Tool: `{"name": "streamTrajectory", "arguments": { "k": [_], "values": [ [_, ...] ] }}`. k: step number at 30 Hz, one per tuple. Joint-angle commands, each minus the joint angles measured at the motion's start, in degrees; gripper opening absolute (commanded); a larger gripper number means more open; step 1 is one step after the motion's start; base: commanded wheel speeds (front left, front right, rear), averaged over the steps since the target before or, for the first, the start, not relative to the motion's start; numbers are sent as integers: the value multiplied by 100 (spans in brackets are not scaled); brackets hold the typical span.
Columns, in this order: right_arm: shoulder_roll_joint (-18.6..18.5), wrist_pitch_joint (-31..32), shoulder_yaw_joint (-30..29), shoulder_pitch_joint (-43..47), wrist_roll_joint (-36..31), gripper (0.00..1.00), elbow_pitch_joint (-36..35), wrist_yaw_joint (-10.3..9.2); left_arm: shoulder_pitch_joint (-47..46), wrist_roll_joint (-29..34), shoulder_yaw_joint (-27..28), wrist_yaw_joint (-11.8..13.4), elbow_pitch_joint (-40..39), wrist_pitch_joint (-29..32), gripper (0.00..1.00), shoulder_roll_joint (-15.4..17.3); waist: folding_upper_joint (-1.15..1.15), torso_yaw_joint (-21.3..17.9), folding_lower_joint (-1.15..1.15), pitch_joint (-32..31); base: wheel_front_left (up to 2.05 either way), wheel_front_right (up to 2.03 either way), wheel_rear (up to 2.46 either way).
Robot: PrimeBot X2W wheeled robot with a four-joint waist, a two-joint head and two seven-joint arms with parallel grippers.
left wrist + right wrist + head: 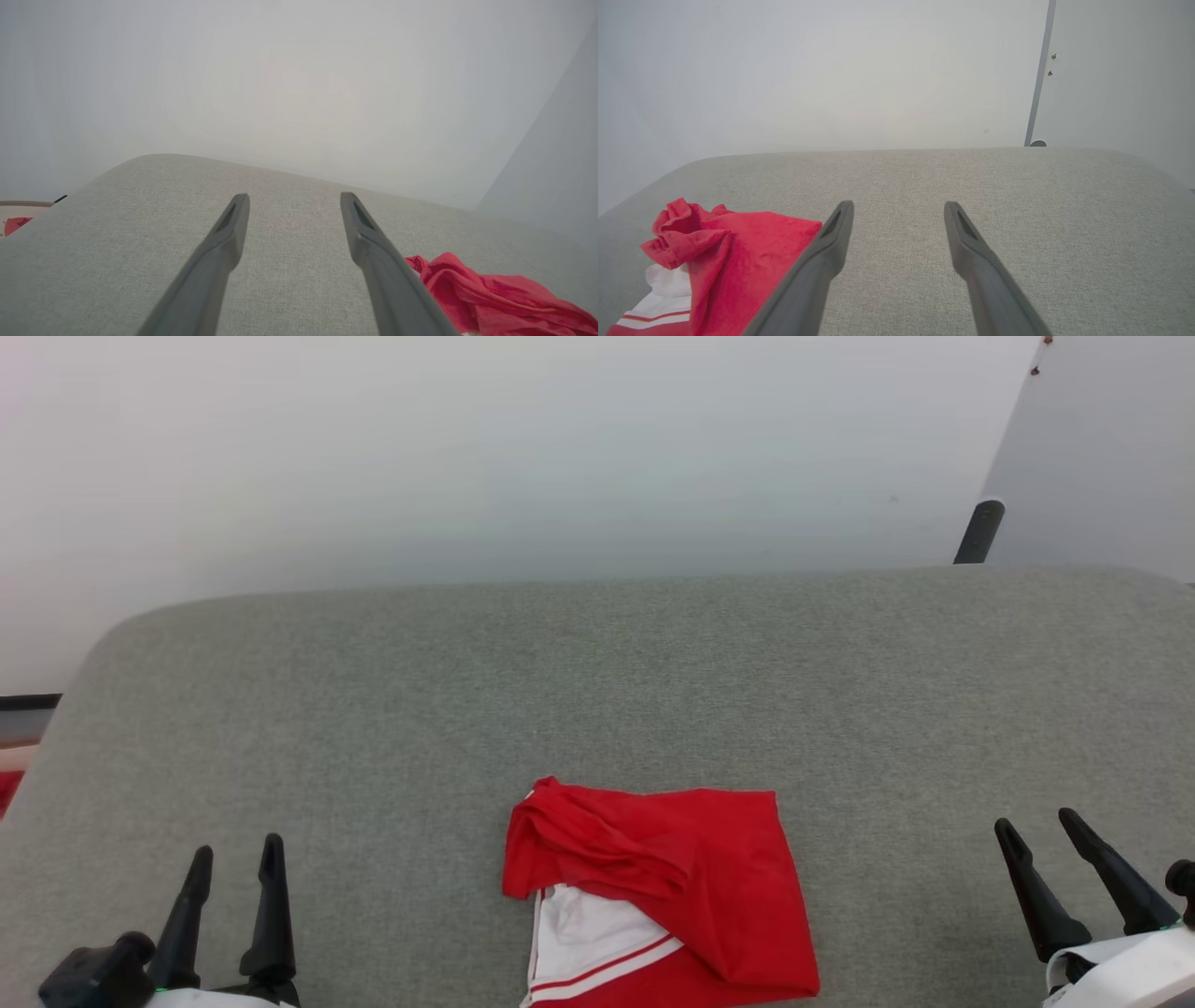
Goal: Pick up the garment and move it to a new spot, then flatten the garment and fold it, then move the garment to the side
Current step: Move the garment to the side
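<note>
From my head view, the garment (672,877) lies at the near edge of the grey fabric-covered bench (560,691), midway between my arms. It is a rumpled red heap, with a white sleeve and its striped trim showing below the folded-over red cloth. My left gripper (236,847) sits at the lower left and my right gripper (1036,821) at the lower right. Both are spread wide, empty and well apart from the shirt.

In my left wrist view, the left gripper (295,198) stands wide over bare bench fabric, and the garment (495,294) is bunched off to the lower right, untouched.

In my right wrist view, the right gripper (899,205) is equally wide and holds nothing, and the garment (738,261) sits crumpled at the lower left.

I judge that nothing is done yet. The shirt is neither flat nor neatly folded, so the pickup, the move, the flattening, the folding and the setting aside all remain.
</note>
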Motion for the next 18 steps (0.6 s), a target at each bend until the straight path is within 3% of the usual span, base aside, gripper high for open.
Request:
{"name": "streamTrajectory", "arguments": {
  "k": [1, 18],
  "values": [
    [22, 2, 7, 59, 5, 100, -20, -2, 43, 23, 21, 2, -19, -18, 100, -4, 0, 23, 0, -3, 0, 0, 0],
    [120, 775, 783, -288, 223, 100, 138, -2, 96, 104, 37, 2, -104, -18, 100, 49, 0, 686, 0, 81, 0, 0, 0]
  ]
}}
